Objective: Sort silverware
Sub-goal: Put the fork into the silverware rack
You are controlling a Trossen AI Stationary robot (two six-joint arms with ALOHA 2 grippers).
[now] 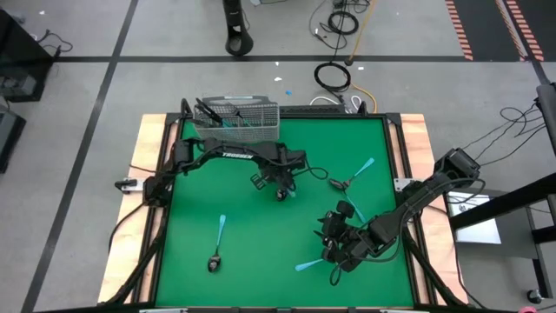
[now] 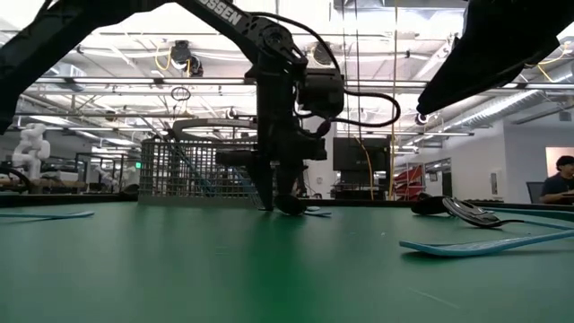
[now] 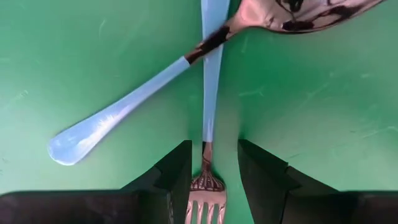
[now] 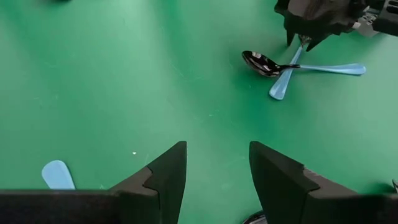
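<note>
Blue-handled fork | left gripper fingers straddle neck, unclosed | right gripper open

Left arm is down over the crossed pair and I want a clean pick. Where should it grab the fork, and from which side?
Grip the fork at its metal neck, just behind the tines, from straight above. It lies flat between the left gripper's open fingers there. Farther up, the spoon crosses over its blue handle, so a grip there risks catching both.
</note>
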